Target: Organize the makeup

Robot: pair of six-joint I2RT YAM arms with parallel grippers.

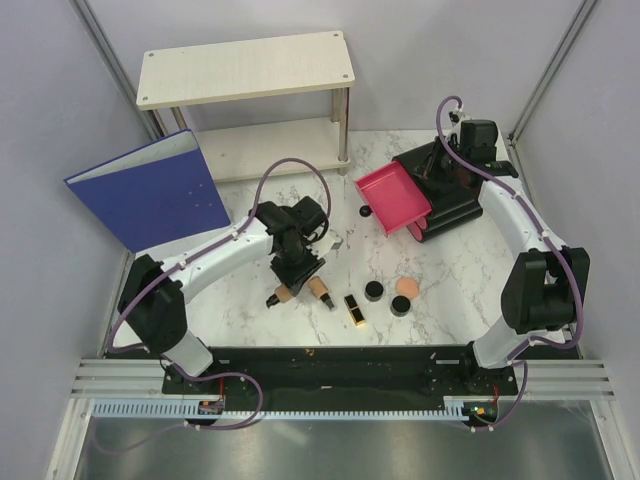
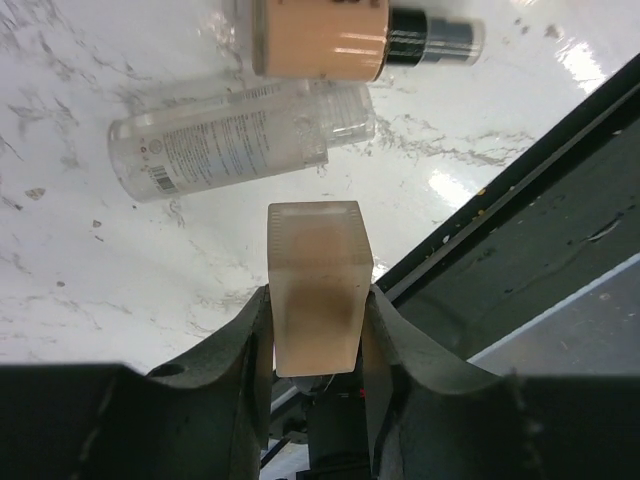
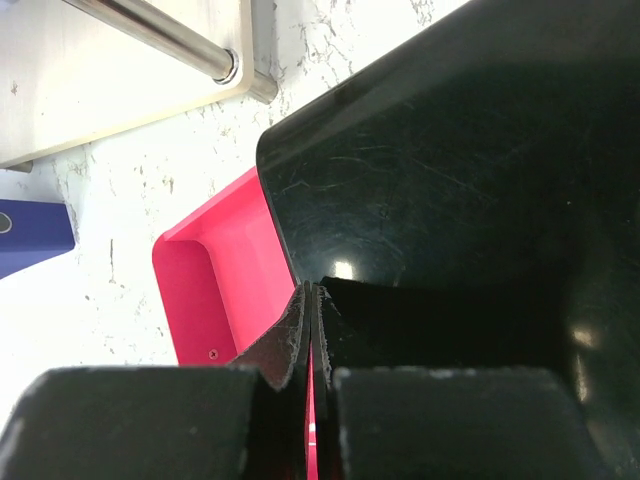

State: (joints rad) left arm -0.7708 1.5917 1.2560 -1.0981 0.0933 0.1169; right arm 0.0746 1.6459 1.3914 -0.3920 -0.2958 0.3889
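**Q:** Layout, biggest first?

**A:** Marble tabletop [image 1: 240, 315]. The black organizer box [image 1: 455, 210] is far right with its pink drawer [image 1: 393, 197] pulled out. My right gripper [image 3: 313, 325] is at the box's edge, jaws pressed together with nothing seen between them. My left gripper [image 1: 297, 268] is mid-table over the loose makeup.

**Q:** What is the left one holding?

**A:** It is clamped on a peach tube [image 2: 312, 260], square in section, one pad on each flat side. The tube is off the surface. Just beyond it lie a clear labelled bottle [image 2: 240, 135] and a second peach tube [image 2: 320, 35] with a dark cap.

**Q:** Handling?

**A:** Judged stiff, light and glossy, so likely slippery. The flat faces are the right place to hold, low on the body as now. The round pieces would roll.

**Q:** The small items?

**A:** Two black jars [image 1: 374, 291] and a peach puff [image 1: 406, 287] sit right of the tubes. The lipstick [image 1: 353, 309] is nearest me.
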